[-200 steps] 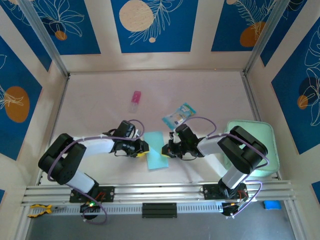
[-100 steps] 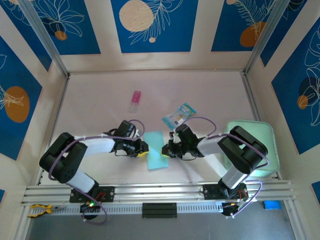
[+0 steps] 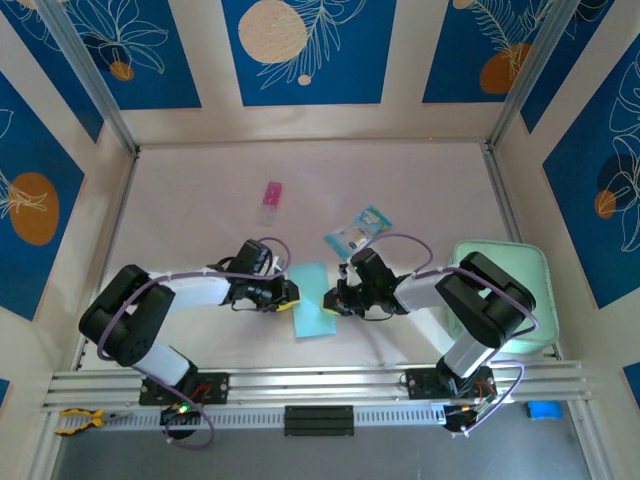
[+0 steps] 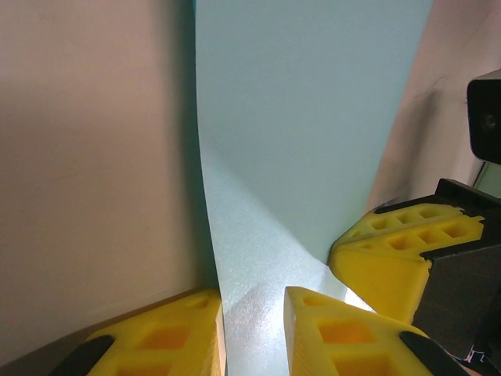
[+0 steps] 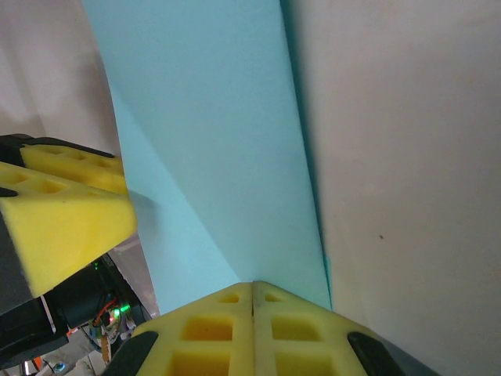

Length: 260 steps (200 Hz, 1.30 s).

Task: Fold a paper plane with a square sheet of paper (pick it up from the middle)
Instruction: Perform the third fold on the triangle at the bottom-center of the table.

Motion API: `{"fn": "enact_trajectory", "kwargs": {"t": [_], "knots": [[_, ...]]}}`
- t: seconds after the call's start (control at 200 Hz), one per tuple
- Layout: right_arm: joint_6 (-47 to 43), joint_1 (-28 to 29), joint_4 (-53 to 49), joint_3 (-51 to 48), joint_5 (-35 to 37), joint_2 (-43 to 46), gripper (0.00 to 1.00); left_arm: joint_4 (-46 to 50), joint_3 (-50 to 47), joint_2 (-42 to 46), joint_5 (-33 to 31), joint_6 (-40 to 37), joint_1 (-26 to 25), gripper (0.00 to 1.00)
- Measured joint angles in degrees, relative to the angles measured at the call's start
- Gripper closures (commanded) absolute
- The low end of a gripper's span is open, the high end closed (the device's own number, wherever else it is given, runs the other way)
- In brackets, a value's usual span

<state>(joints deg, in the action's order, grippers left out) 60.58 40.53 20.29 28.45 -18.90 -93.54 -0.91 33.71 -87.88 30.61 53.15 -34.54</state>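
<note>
Paper: the square sheet of paper (image 3: pixel 312 300), plain light blue and folded to a narrow strip, is laid on the surface (image 3: pixel 190 210) in the middle, just ahead of the arm bases
Left gripper: the left gripper (image 4: pixel 254 333) is set low at the strip's left long edge; its yellow fingers are parted by a narrow gap, and a raised edge of the paper is seen running into that gap, close against one finger
Right gripper: the right gripper (image 5: pixel 252 325) is set at the strip's right long edge with its fingers pressed flat together; the paper's edge and a slanting crease are met at the fingertips, but whether the paper is pinched cannot be told
Spacing: the two grippers are faced toward each other across the strip, near but apart
Packet: a teal-and-clear printed packet (image 3: pixel 358 232) is seen just beyond the right gripper
Pink item: a small pink object (image 3: pixel 270 201) is laid farther back, well apart from the paper
Bin: a mint-green bin (image 3: pixel 532 268) is placed at the right side, partly covered by the right arm
</note>
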Motion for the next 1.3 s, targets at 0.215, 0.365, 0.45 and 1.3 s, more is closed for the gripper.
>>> {"fn": "enact_trajectory", "kwargs": {"t": [0.215, 0.365, 0.45, 1.3], "knots": [[0.0, 0.0, 0.1, -0.1, 0.0, 0.2, 0.88, 0.0, 0.0, 0.0, -0.2, 0.7, -0.1, 0.91], [-1.0, 0.4, -1.3, -0.1, 1.1, 2.3, 0.77, 0.3, 0.0, 0.2, -0.7, 0.8, -0.1, 0.94], [-2.0, 0.7, -4.2, -0.2, 2.7, 6.1, 0.67, 1.0, -0.1, 1.3, -1.2, 1.1, -0.1, 0.95], [-49.4, 42.9, -12.5, 5.2, 56.0, 11.9, 0.45, 2.9, -0.2, 5.3, -2.6, 3.7, -0.1, 0.96]]}}
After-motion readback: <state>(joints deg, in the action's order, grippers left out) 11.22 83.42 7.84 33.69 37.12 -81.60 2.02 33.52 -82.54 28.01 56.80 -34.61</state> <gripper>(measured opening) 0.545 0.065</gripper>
